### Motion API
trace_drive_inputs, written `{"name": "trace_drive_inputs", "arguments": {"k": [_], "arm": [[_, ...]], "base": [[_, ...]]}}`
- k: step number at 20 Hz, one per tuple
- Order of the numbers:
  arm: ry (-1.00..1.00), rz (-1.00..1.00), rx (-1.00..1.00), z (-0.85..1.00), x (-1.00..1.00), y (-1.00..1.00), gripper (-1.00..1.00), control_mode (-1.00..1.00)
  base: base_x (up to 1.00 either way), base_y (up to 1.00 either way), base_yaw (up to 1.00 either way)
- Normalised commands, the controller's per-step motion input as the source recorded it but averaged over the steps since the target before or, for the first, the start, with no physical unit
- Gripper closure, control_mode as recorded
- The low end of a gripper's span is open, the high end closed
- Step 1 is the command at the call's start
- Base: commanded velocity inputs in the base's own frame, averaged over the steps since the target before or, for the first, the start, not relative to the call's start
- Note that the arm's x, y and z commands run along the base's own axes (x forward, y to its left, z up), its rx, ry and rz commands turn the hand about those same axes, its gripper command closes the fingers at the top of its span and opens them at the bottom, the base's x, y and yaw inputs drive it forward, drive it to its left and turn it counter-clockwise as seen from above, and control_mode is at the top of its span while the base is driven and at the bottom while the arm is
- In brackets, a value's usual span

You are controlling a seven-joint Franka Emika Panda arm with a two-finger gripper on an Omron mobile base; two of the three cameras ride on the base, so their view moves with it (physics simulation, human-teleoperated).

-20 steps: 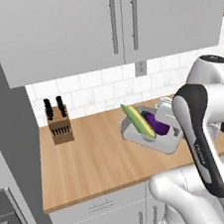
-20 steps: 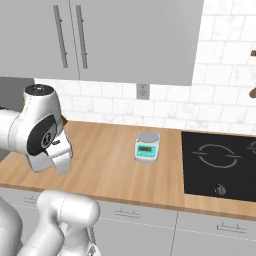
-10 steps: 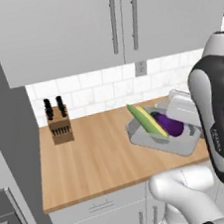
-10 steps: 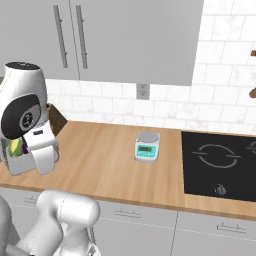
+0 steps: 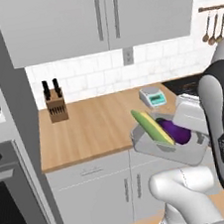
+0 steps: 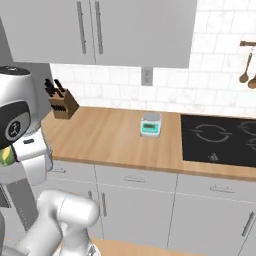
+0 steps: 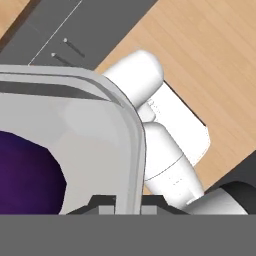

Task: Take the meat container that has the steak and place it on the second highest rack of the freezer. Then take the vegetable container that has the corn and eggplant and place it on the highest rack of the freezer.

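At the far left of the left base view a wooden knife block with black handles [image 5: 56,102] stands at the back of the light wooden tabletop [image 5: 101,125], against the white tiled wall and out of the way of the arm. Further right, near the dark hob, a small grey kitchen scale with a green display [image 5: 151,97] sits on the same tabletop.

Right of the scale and out beyond the near edge of the tabletop, the wide, shallow light grey metal vegetable container [image 5: 161,145] hangs in the air over the cabinet fronts, carried and resting on nothing. It tilts slightly. Inside it lie the slim yellow corn cob with green husk [image 5: 152,126], on the left, and the rounded dark purple eggplant [image 5: 177,131] just beside it to the right.

The gripper [image 7: 126,204] holds the tray by its right end: in the hand view the jaws are closed on the thin rim, one dark fingertip [image 7: 102,203] inside the wall and the other outside, with the eggplant close by. A rim pinch of this kind leaves the contents free, so I judge that keeping the tray near level matters on the way to the freezer's highest rack.
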Motion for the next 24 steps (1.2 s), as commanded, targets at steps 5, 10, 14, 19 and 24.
{"name": "trace_drive_inputs", "arguments": {"k": [5,10,14,19,24], "arm": [[0.00,0.00,0.00,0.00,0.00,0.00,1.00,1.00],[0.00,0.00,0.00,0.00,0.00,0.00,1.00,1.00],[0.00,0.00,0.00,0.00,0.00,0.00,1.00,1.00],[0.00,0.00,0.00,0.00,0.00,0.00,1.00,1.00],[0.00,0.00,0.00,0.00,0.00,0.00,1.00,1.00]], "base": [[-0.74,0.57,0.00],[-0.36,1.00,0.00],[-0.12,1.00,0.00],[-0.09,1.00,0.00],[-0.05,1.00,0.00]]}}
